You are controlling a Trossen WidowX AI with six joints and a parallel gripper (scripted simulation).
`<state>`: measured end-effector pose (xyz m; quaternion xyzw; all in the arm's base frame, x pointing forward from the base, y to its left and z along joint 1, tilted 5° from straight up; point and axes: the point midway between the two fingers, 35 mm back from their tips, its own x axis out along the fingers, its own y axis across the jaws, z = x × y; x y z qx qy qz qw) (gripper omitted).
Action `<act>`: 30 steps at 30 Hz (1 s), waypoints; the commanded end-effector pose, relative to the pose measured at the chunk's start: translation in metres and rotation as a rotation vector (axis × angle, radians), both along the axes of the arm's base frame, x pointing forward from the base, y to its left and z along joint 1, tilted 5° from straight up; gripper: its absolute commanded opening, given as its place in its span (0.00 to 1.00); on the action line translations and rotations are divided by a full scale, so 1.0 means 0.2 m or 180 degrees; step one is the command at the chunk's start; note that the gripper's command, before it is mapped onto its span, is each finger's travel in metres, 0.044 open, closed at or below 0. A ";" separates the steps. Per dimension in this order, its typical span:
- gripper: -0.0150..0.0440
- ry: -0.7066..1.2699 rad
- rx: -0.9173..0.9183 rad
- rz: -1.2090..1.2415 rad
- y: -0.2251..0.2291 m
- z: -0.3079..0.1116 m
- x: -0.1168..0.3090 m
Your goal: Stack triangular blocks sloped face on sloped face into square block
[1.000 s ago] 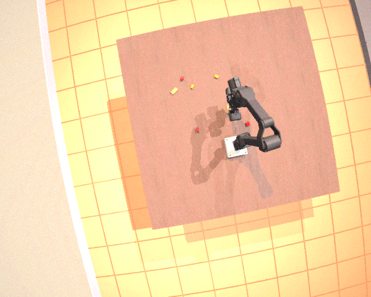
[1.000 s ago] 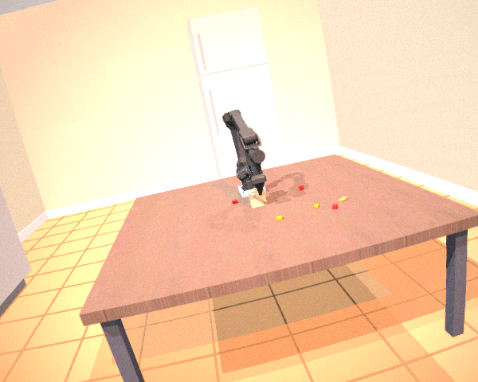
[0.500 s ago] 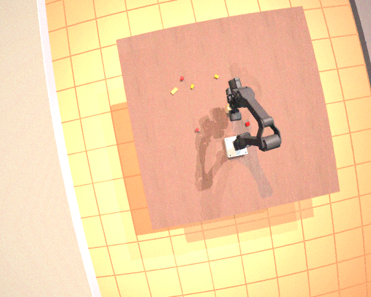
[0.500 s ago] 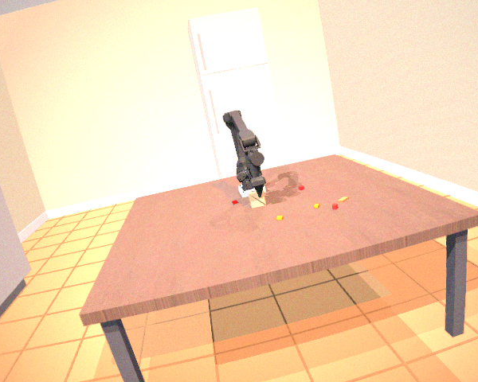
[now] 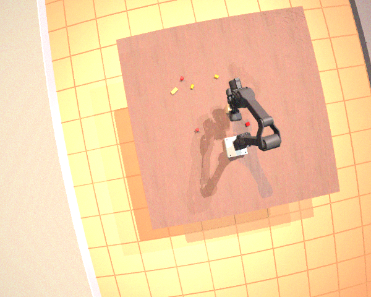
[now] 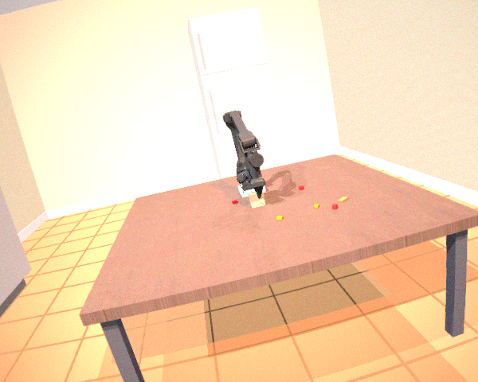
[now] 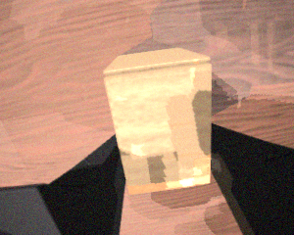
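Note:
My gripper point(image 6: 258, 194) point(image 7: 161, 134) points down and is shut on one triangular block point(image 7: 154, 117), whose broad flat face fills the middle of the wrist view. The other triangular block point(image 6: 257, 204) is low on the table under it. In the exterior view the two pale wood blocks look together, in a roughly square outline. In the wrist view a narrow pale strip lies along the far edge of the held block. The sloped faces are hidden, so full contact and exact evenness of the ends cannot be told. In the top view the arm mostly covers the blocks.
A red piece point(image 5: 247, 124) point(image 6: 234, 201) lies beside the arm's white base point(image 5: 230, 150). Another red piece point(image 5: 197, 130) point(image 6: 301, 188) lies across from it. Farther out lie two small yellow pieces point(image 5: 216, 77) point(image 5: 191, 86), a red one point(image 5: 182, 78) and a longer yellow block point(image 5: 174, 91).

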<state>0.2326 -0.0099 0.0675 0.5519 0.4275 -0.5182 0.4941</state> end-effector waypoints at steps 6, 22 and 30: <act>0.25 -0.0004 0.0011 0.0018 0.00 0.00 0.00; 0.25 -0.0001 0.0000 0.0001 0.00 -0.01 0.00; 0.39 0.0000 0.0001 0.0002 0.00 -0.01 0.00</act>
